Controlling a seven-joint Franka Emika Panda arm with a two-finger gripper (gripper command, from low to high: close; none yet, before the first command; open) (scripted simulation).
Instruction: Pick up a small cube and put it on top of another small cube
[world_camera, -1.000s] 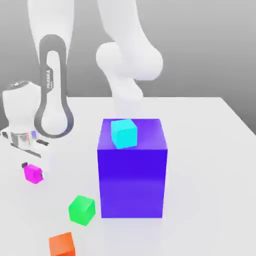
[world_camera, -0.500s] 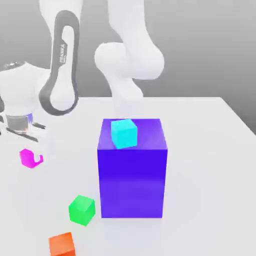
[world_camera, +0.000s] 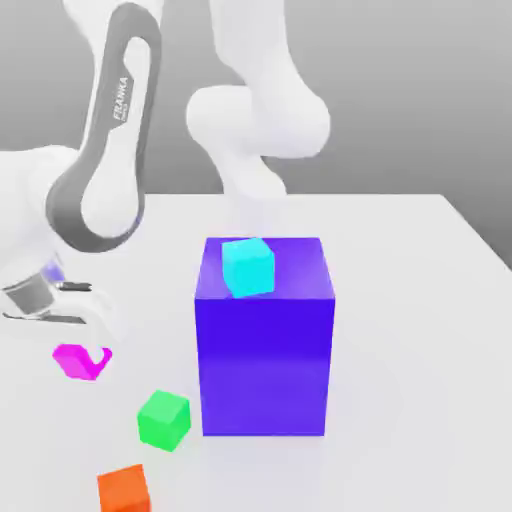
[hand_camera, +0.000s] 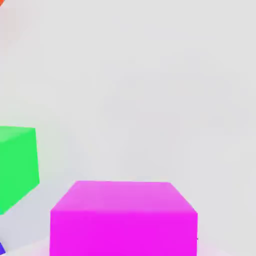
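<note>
One step of two reads as done: we count the grasp made, the stacking left. Table (world_camera: 420, 300): broad bare white room on the exterior view's right, front edge near the orange cube (world_camera: 123, 488). Blue-violet block (world_camera: 265, 340): tall, central, cyan cube (world_camera: 247, 266) on top, an obstacle we would skirt. Green cube (world_camera: 163, 419): just beside the block, the likeliest base. Gripper (world_camera: 82, 362): clenched on the small cube (world_camera: 76, 360), held at the exterior view's left, apparently just clear of the table.
</note>
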